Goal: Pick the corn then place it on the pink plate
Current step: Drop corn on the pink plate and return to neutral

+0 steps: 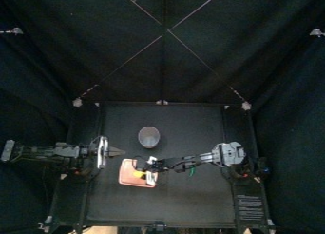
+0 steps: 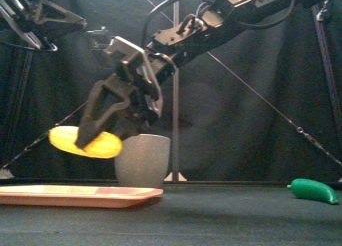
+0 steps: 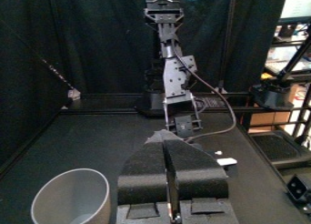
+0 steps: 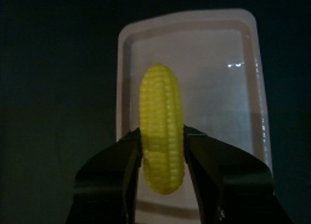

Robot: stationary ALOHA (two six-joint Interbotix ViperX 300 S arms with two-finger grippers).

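The corn [image 4: 159, 100] hangs in the air above the pink plate [image 4: 231, 55], lying along the plate's length. The right gripper [image 4: 161, 146] is clamped across its middle. From the front I see clear air between cob and plate, so my main worry is letting go from this height: a round cob could bounce or roll over the shallow rim. I judge it needs lowering first. The grey cup [image 2: 142, 158] stands just behind the plate, close to the arm, and a careless swing could tip it. The left gripper [image 3: 170, 168] rests at the table's left, jaws pressed together on nothing. A green toy [image 2: 317, 191] lies well apart
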